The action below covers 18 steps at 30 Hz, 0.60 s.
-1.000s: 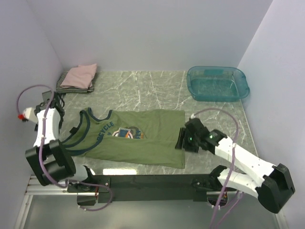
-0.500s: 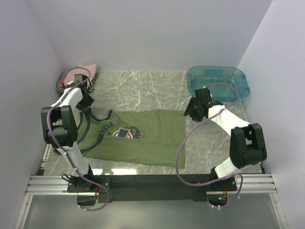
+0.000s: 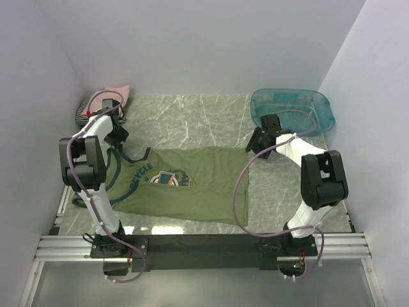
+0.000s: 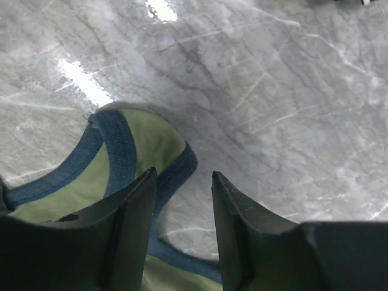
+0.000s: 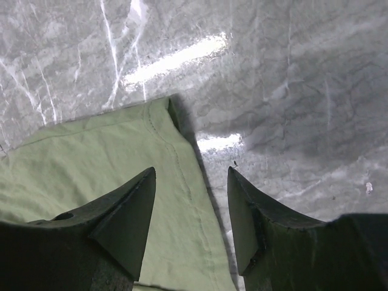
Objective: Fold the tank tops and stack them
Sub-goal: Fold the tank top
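Marble tabletop [image 3: 192,115], pale walls. Olive tank top [image 3: 185,185] lies flat, print up, its hem end just on the near side of the teal tub [image 3: 292,112].

Folded tops [image 3: 105,102] sit well apart from the tub.

Right gripper [image 5: 191,173] hangs over the hem corner [image 5: 163,112] nearest the tub, jaws spread, nothing pinched. Left gripper [image 4: 183,176] is spread over the strap [image 4: 121,145] nearer the tub.

Judged step: taking hold for the first fold. Next move: lower and close on cloth at both ends.

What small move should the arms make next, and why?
Probably lower both and close the jaws: the left jaws stand open over the navy-trimmed strap, the right jaws over the far hem corner of the flat olive-green cloth tank top.
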Motion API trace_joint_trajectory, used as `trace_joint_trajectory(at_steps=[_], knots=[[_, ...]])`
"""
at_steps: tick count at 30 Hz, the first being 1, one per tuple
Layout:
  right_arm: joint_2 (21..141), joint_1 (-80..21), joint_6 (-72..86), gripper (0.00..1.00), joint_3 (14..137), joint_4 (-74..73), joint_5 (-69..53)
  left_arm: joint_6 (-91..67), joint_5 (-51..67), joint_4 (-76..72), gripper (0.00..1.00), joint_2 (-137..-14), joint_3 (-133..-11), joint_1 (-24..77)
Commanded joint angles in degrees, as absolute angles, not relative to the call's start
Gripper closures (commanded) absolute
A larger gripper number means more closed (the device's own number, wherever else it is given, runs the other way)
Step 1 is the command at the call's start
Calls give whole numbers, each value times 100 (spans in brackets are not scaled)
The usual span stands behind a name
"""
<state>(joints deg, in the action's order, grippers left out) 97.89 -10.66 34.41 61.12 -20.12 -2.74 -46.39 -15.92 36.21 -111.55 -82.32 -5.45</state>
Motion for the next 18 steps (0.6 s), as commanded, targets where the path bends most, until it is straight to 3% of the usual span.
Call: trace_joint_trajectory(at_steps=[1, 10, 18], knots=[[9957, -1063, 3366, 43, 6460, -1863, -343, -4834, -1784, 3630, 53, -11171, -8306, -571], [10520, -1099, 3340, 44, 7101, -2092, -36, -4948, -1608, 3463, 66, -11531, -8244, -580], [11091, -1406, 3208, 48, 7795, -2469, 237, -4975, -1556, 3349, 85, -11575, -8226, -624]])
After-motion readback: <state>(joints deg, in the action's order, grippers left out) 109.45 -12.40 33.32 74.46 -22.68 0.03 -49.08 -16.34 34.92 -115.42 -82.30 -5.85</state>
